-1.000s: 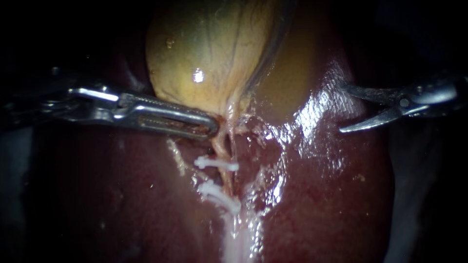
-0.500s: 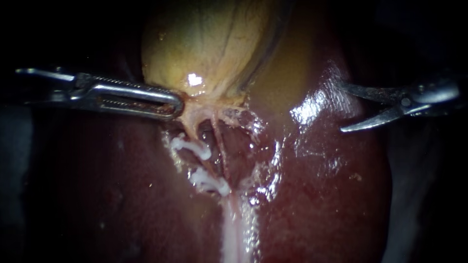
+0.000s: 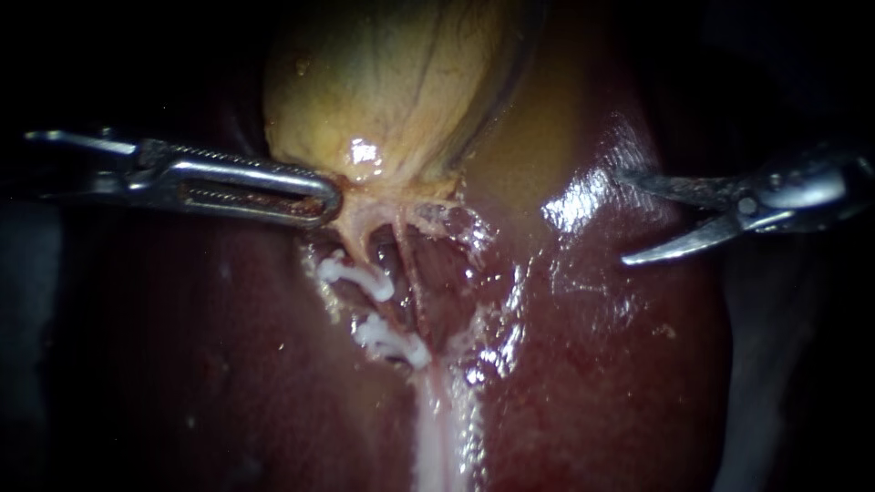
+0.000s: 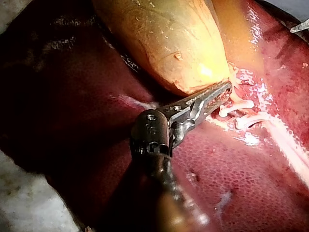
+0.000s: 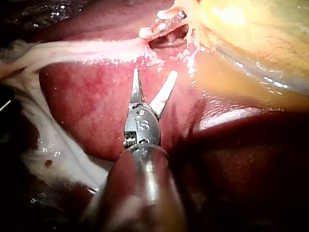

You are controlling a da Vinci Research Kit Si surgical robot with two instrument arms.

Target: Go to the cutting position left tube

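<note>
The right instrument (image 3: 622, 218), blades apart, has edged slightly toward the gallbladder (image 3: 383, 91) yet remains well short of the clipped left tube (image 3: 354, 244) just below it, so the approach has barely begun; the left instrument (image 3: 319, 196) has its jaws clamped on the gallbladder's neck.

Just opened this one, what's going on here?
The left instrument has its jaws shut on the gallbladder at its narrow end, where two tubes run down over the liver. The left tube carries an upper clip and a lower clip, both white. The right instrument, a pair of curved blades, hangs open over the liver, off to the side and clear of both tubes. It is not yet at the cutting position.
</note>
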